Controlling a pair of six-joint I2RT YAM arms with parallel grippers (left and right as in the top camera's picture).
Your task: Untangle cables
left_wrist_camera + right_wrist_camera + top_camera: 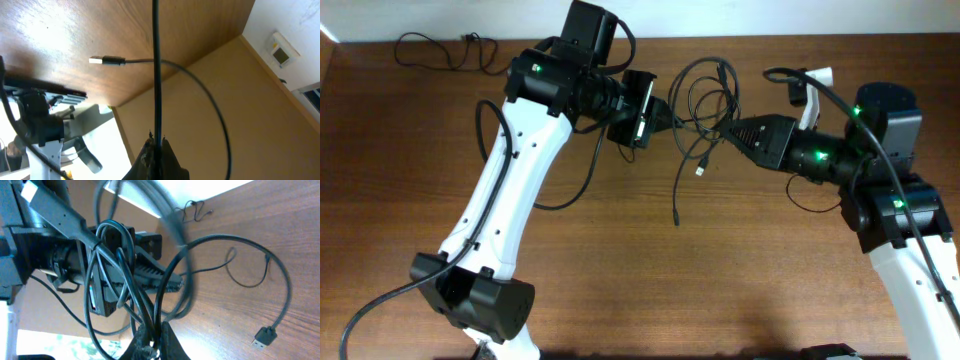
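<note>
Cables (705, 95): tangled loops held up over the far middle of the desk (620, 270); loose ends trail down towards the desk.
Left end effector (667, 112): pinched tight on one strand.
Right end effector (727, 132): clamped on several bunched strands.

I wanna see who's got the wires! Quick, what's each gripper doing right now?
The left gripper is closed on one black cable.
The right gripper is closed on the tangled cables.
</note>
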